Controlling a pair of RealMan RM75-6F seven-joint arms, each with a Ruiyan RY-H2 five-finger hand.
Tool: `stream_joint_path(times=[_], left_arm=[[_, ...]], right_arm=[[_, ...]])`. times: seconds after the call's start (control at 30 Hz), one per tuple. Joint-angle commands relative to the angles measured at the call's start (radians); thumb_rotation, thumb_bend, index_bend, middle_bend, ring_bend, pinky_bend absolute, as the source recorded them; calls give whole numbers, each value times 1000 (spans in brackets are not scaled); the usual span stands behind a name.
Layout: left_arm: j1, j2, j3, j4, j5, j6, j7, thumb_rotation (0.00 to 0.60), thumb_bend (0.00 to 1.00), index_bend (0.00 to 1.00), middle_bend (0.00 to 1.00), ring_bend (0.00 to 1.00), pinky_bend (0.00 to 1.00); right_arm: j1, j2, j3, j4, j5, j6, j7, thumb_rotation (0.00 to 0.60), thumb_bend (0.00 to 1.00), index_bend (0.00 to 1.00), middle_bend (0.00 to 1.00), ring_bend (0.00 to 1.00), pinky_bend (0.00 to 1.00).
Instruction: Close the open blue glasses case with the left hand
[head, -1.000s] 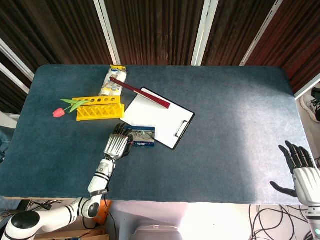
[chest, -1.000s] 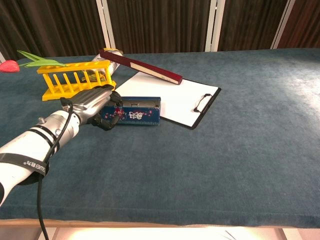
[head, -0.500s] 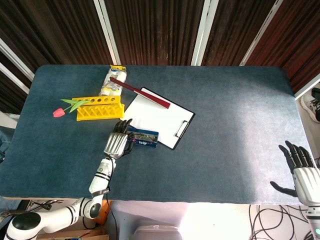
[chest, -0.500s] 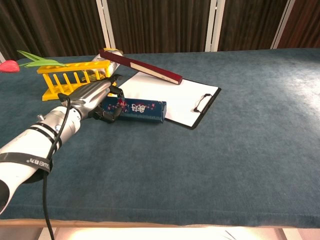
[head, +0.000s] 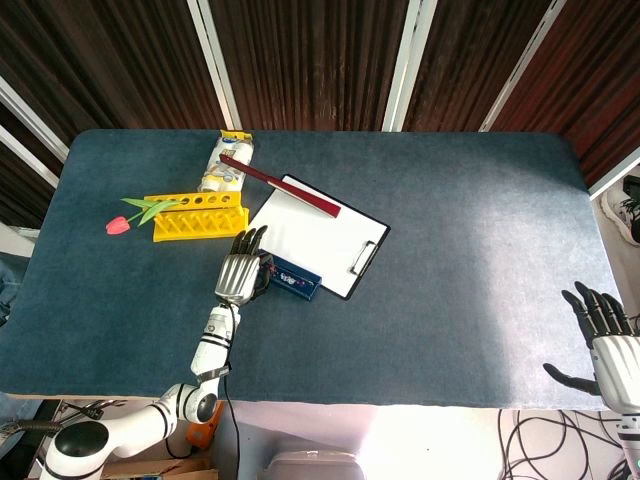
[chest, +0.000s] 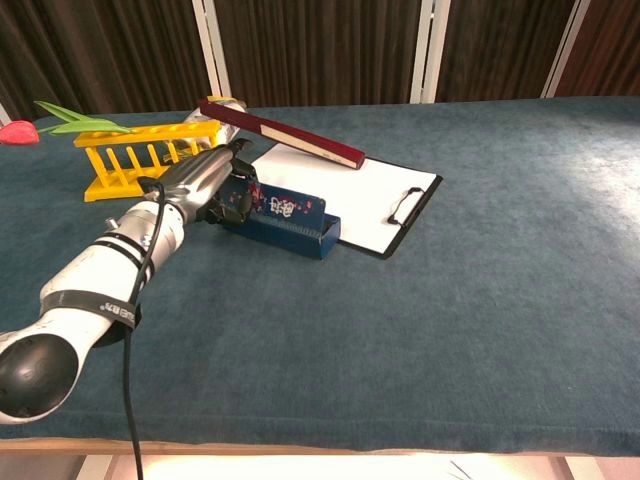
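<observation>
The blue glasses case (head: 297, 281) with a floral lid lies askew at the clipboard's near left corner, its lid standing up. In the chest view the glasses case (chest: 291, 222) points toward the near right. My left hand (head: 240, 272) lies against the case's left end with fingers stretched out and the thumb touching it; the same left hand (chest: 207, 182) shows at the case's left end in the chest view. My right hand (head: 601, 336) hovers off the table's near right corner, fingers spread and holding nothing.
A white clipboard (head: 320, 232) lies just behind the case, with a dark red book (head: 281, 185) propped across its far corner. A yellow rack (head: 198, 217) and a red tulip (head: 119, 225) sit to the left, and a packet (head: 226, 161) lies behind them.
The case's lid has come up. The left hand has moved forward and swung the case round, so its right end now points toward the near right.
</observation>
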Motion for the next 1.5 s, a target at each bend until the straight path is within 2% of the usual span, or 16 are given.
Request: stream_joint_path(times=[0.03,0.2,0.33,0.4,0.47,0.53,0.63,0.9,1.03,1.07,1.17,1.27,1.3,1.37,1.43,1.5], left_arm=[[-14,-21,-10,27,-1,-9,-17,600,577,645,28,0,9],[-36,-50,-22,73,-3,-20,-25,600,560,642,36,0,9],[-44,-57,-28,89,-10,-34,-25,600,533,603,34,0,9],[-50,-63,-30,105,-15,-48,-25,600,500,516,23,0,9],[-55,-67,-35,117,-17,-61,-48,600,444,298,2,0,9],[-60,-75,-39,131,-10,-55,-79,600,431,181,0,0,10],[-66,-86,-43,150,4,-44,-136,600,419,88,0,0,11],[-91,-123,-43,224,37,-12,-223,600,403,48,0,0,12],[-87,-118,-31,215,61,19,-253,600,405,37,0,0,13],[-79,-108,-22,196,73,37,-257,600,405,26,0,0,13],[-20,-19,47,54,127,76,-235,600,405,2,0,0,14],[88,190,149,-251,148,72,-111,600,407,0,0,0,9],[137,286,182,-393,141,87,-55,600,407,0,0,0,7],[220,432,242,-596,143,145,22,600,407,0,0,0,3],[287,532,297,-699,166,210,64,600,407,0,0,0,3],[363,623,359,-753,196,288,83,600,407,0,0,0,3]], right_arm=[[0,2,0,1,-1,-1,4,600,177,0,0,0,0],[2,5,-1,1,-3,-2,12,600,177,0,0,0,0],[1,6,-1,2,-3,-1,15,600,177,0,0,0,0],[1,7,-1,2,-3,-1,18,600,177,0,0,0,0],[2,9,-1,3,-4,-2,23,600,177,0,0,0,0],[2,10,-1,3,-6,-1,26,600,177,0,0,0,0],[1,12,-2,2,-8,2,32,600,177,0,0,0,0],[-1,15,-2,4,-13,9,43,600,177,0,0,0,0],[0,14,-2,7,-14,9,43,600,177,0,0,0,0],[1,13,-2,8,-14,7,41,600,177,0,0,0,0],[3,12,-2,7,-13,3,34,600,177,0,0,0,0],[2,10,-1,7,-11,5,27,600,177,0,0,0,0],[1,7,0,7,-9,5,19,600,178,0,0,0,0],[3,2,1,3,-5,0,1,600,177,0,0,0,0],[4,-3,1,-1,-2,-5,-19,600,177,0,0,0,0],[5,-10,1,-6,2,-10,-41,600,177,0,0,0,0]])
